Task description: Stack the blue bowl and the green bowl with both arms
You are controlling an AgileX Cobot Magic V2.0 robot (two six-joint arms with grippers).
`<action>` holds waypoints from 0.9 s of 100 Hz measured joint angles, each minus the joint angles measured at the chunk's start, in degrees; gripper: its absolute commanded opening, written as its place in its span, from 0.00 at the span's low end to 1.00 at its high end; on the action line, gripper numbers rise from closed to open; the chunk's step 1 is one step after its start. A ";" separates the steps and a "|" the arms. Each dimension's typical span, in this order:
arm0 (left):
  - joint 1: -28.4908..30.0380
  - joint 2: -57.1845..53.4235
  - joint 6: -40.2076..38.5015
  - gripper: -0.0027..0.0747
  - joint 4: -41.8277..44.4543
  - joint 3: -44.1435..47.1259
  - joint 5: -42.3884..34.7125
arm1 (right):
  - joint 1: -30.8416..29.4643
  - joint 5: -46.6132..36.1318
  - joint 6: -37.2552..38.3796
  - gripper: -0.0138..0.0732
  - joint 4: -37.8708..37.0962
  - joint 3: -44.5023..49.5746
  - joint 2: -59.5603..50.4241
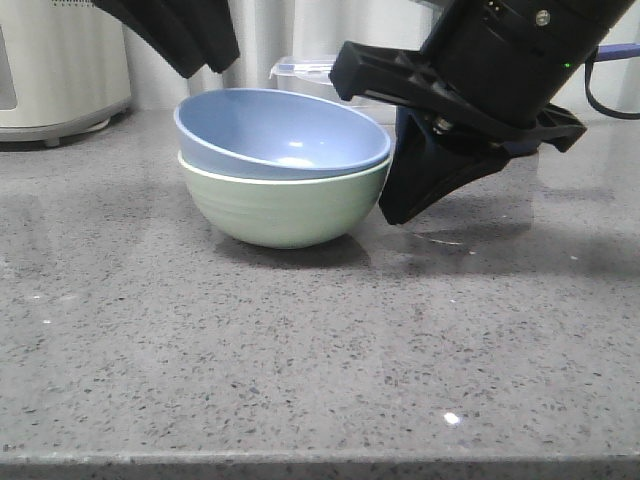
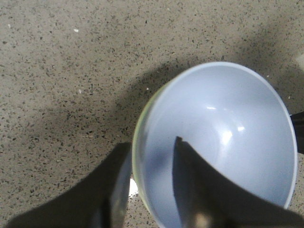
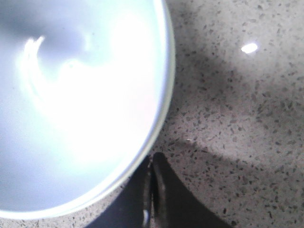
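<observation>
The blue bowl (image 1: 285, 135) sits nested inside the green bowl (image 1: 285, 205) on the grey speckled counter, a little left of centre. My left gripper (image 1: 205, 62) hangs above the bowls' far left rim without touching. In the left wrist view it (image 2: 149, 154) is open, with one finger over the blue bowl's inside (image 2: 228, 137) and the other outside the thin green rim (image 2: 137, 142). My right gripper (image 1: 397, 212) is shut and empty, tip down beside the green bowl's right side. In the right wrist view it (image 3: 153, 159) lies just outside the rim of the blue bowl (image 3: 71, 104).
A white appliance (image 1: 50, 70) stands at the back left. A clear plastic container with a clear lid (image 1: 300, 72) stands behind the bowls. A cable (image 1: 615, 50) runs off at the top right. The counter's front edge (image 1: 320, 465) is near.
</observation>
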 measured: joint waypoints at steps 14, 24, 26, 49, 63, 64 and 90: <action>0.00 0.00 0.00 0.43 -0.22 0.00 0.00 | 0.00 0.00 0.00 0.07 0.00 0.00 0.00; 0.00 0.00 0.00 0.42 -0.25 0.00 0.00 | 0.00 0.00 0.00 0.07 0.00 0.00 0.00; 0.00 0.00 0.00 0.42 -0.25 0.00 0.00 | 0.00 0.00 0.00 0.07 0.00 0.00 0.00; 0.00 -0.50 0.00 0.42 -0.25 0.25 -0.12 | 0.00 0.00 0.00 0.07 0.00 0.00 0.00; 0.00 -3.52 -0.21 0.39 1.50 2.80 -2.14 | -1.04 2.01 0.00 0.07 0.00 0.00 0.00; 0.00 -3.72 -0.21 0.38 1.51 3.17 -2.26 | -1.05 2.30 0.00 0.07 0.00 0.00 0.00; 4.82 -13.41 -0.43 0.26 2.29 12.12 -6.32 | -4.69 4.54 0.00 0.07 0.00 0.00 -0.86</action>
